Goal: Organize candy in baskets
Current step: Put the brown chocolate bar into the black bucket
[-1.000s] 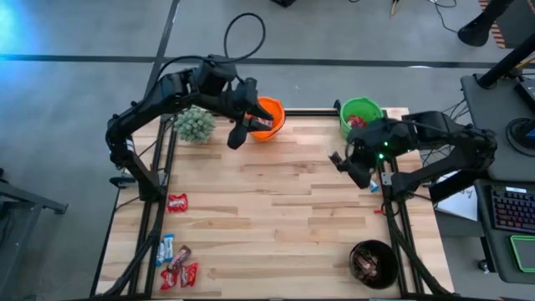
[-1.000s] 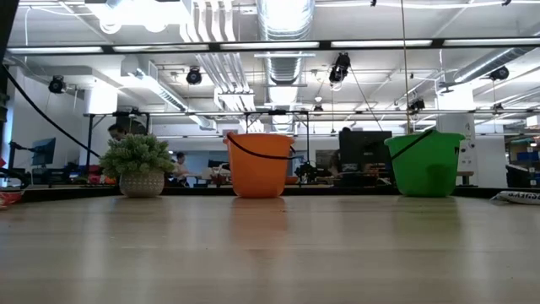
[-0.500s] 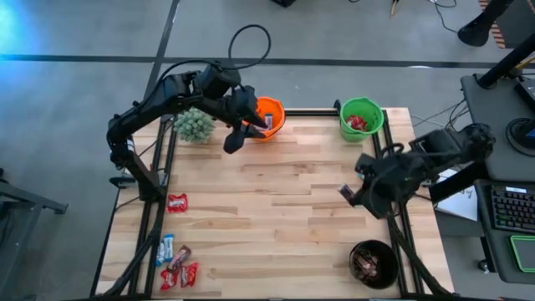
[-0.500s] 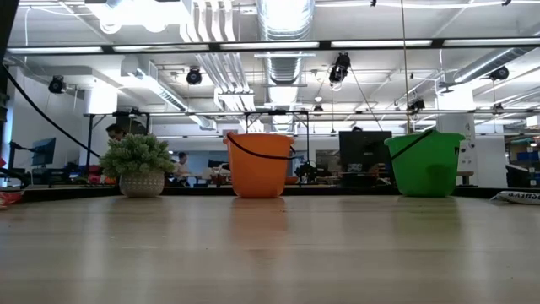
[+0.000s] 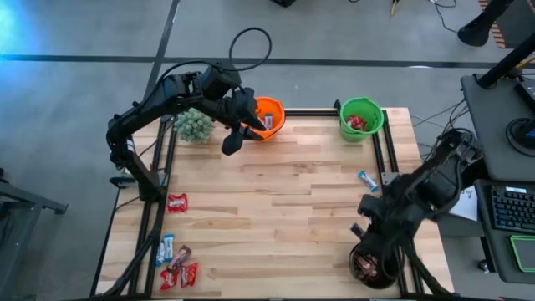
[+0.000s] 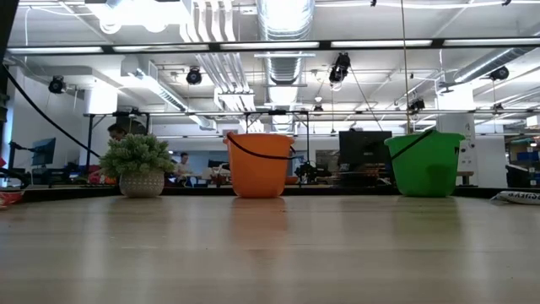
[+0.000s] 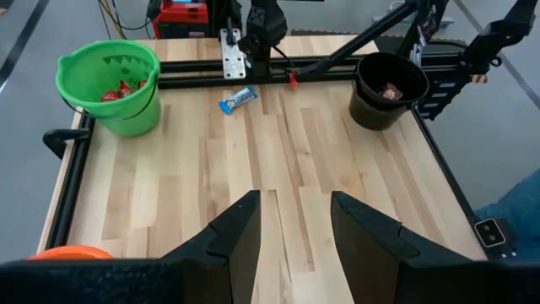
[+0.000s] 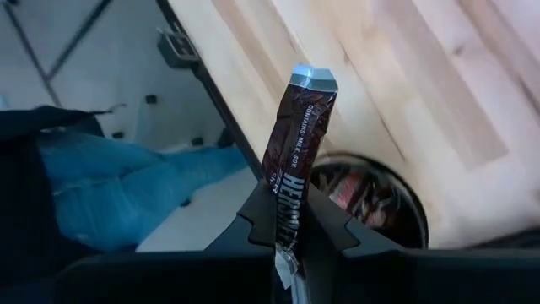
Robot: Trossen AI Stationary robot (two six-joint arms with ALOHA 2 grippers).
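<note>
My right gripper (image 5: 361, 229) hangs over the table's near right corner, just above the black basket (image 5: 374, 263), and is shut on a dark brown candy bar (image 8: 299, 143). My left gripper (image 5: 232, 142) hovers open and empty beside the orange basket (image 5: 267, 117) at the far edge. The green basket (image 5: 361, 117) at the far right holds red candy. A light blue candy (image 5: 368, 180) lies flat on the table near the right edge. Several red, blue and brown candies (image 5: 176, 266) lie at the near left. My right gripper pinches the brown candy bar by one end (image 8: 285, 198) between its two fingers. The bar runs along the fingers and sticks out past their tips. It is lifted clear of the table, with the black basket's (image 8: 371, 198) rim beside and below it.
A fuzzy green plant (image 5: 194, 125) stands left of the orange basket. A single red candy (image 5: 176, 201) lies by the left edge. A black frame rail (image 7: 253, 72) runs around the table. A person's blue-trousered leg (image 8: 126, 186) is just beyond the near right corner.
My right gripper has swung from near the green basket toward the table's near edge, rolling its wrist, and now hangs above the black basket with the brown candy still held. The light blue candy it stood over lies uncovered.
</note>
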